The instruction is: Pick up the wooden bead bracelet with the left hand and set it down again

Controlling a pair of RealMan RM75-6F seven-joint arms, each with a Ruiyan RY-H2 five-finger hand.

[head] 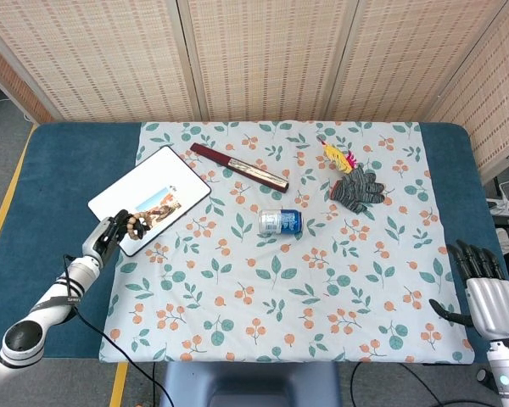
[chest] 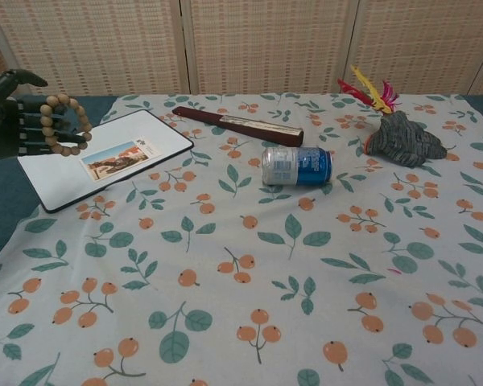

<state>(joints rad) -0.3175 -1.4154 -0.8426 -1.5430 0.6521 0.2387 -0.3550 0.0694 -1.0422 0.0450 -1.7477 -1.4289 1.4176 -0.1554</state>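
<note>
The wooden bead bracelet (chest: 61, 125) hangs as a loop around the fingers of my left hand (chest: 16, 117), held in the air over the left end of the white board (chest: 105, 157). In the head view the bracelet (head: 134, 225) shows at the fingertips of the left hand (head: 112, 233), above the board's (head: 165, 178) near corner. My right hand (head: 483, 284) rests off the cloth's right edge with fingers apart, holding nothing.
On the floral cloth (head: 280, 280) lie a dark folded fan (head: 237, 165), a blue can on its side (head: 280, 221), a grey glove (head: 358, 188) and a red-yellow feather toy (head: 335, 155). A picture card (chest: 121, 154) lies on the board.
</note>
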